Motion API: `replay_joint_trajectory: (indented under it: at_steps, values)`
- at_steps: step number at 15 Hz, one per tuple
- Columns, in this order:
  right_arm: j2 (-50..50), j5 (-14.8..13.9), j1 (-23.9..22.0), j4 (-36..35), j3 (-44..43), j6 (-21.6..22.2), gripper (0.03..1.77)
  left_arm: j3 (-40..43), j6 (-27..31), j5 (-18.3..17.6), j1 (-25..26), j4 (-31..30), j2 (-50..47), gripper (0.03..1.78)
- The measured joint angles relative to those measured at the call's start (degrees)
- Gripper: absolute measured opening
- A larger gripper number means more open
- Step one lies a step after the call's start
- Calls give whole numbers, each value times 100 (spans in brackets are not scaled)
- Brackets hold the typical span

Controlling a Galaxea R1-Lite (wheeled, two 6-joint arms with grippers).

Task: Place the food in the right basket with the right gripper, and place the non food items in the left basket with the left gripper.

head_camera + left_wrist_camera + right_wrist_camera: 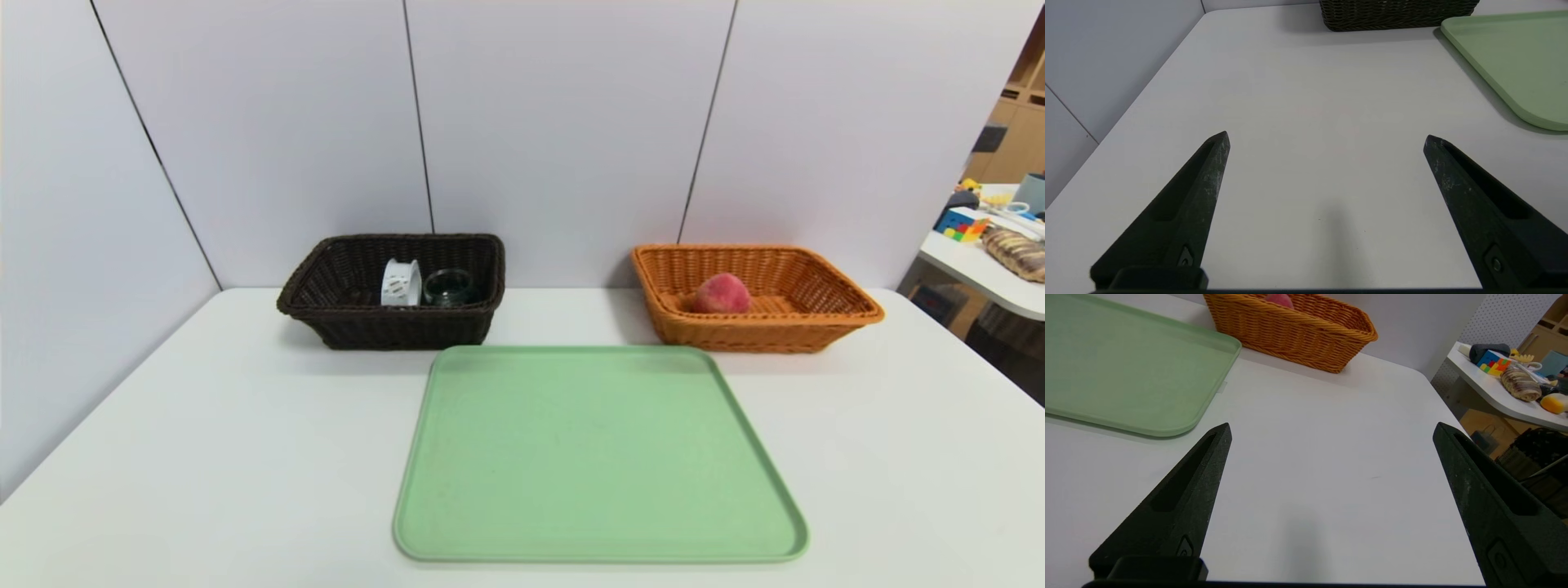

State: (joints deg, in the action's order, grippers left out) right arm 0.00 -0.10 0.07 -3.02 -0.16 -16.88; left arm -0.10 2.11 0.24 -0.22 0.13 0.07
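A pinkish-red peach (722, 294) lies inside the orange-tan wicker basket (824, 320) at the back right; its top shows over the basket wall (1290, 330) in the right wrist view as the peach (1278, 299). The dark brown basket (326, 314) at the back left holds a white slotted ring (401, 283) and a small clear glass cup (448, 287). Neither arm appears in the head view. My left gripper (1327, 139) hangs open over bare table near the left front, nothing between its fingers. My right gripper (1332, 430) is open over bare table at the right front.
A light green tray (457, 490) lies in the middle of the white table, with nothing on it. Grey wall panels close the back and left. Beyond the table's right edge stands another table (980, 273) with toys and clutter.
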Motion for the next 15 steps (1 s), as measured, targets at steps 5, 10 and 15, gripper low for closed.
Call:
replay_joint_trajectory:
  at_steps: [5,10,15]
  values:
    - [-2,343,-2,74,9,134,170,0,6,-2,-5,-2,-2,169]
    - [-2,357,0,145,9,492,170,0,-32,-4,-5,0,-2,169]
    - [-2,288,2,346,11,1281,170,0,-29,-6,-5,2,-5,169]
